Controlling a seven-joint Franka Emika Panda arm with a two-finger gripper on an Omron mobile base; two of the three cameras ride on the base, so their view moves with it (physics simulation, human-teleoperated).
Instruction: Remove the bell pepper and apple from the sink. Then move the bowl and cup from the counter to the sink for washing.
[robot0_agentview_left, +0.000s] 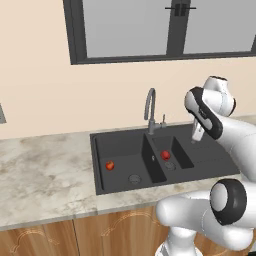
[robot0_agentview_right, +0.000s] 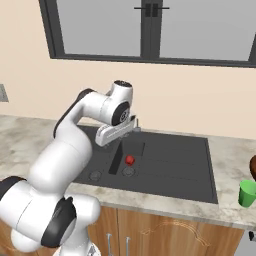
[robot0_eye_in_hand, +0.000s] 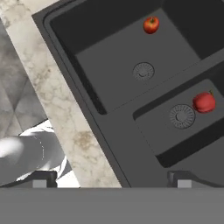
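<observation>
The pepper (robot0_eye_in_hand: 204, 102) lies in the small basin of the sink (robot0_agentview_left: 200, 162) just beside its drain, stem tip toward the basin wall. The apple (robot0_eye_in_hand: 151, 25) sits in the large basin, well apart from its drain. The claw (robot0_agentview_left: 196, 135) hangs spread above the sink's right side, holding nothing. The marbled surface (robot0_agentview_left: 45, 175) runs under a window (robot0_agentview_left: 150, 27). The right base view adds the green cup (robot0_agentview_right: 246, 193) and a brown bowl (robot0_agentview_right: 253, 167) edge on the surface right of the sink.
</observation>
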